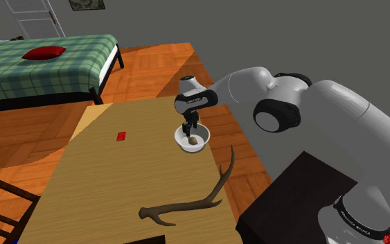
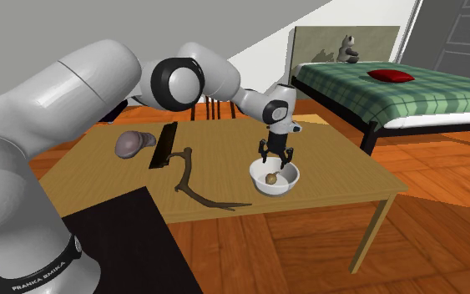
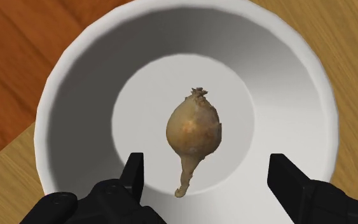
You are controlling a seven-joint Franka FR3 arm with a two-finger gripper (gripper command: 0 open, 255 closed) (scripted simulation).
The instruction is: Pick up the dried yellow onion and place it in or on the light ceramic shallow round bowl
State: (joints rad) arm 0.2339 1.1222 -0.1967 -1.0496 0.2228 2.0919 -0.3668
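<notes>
Shoulder view: gripper (image 1: pixel 191 132) hangs right over the white bowl (image 1: pixel 182 145) on the wood table (image 1: pixel 117 187); onion (image 1: pixel 193 141) sits inside it; antler (image 1: pixel 186 203) lies nearer the stand. 2nd ext view: onion at the bowl's bottom, gripper just above. Wrist view: fingers (image 3: pixel 134 173) spread wide, holding nothing; brownish onion lies btw them w/o touching.

Both exterior views behind stand (image 1: pixel 290 201), overlooking table (image 1: pixel 117 180); wrist above bowl (image 3: pixel 75 127).
</notes>
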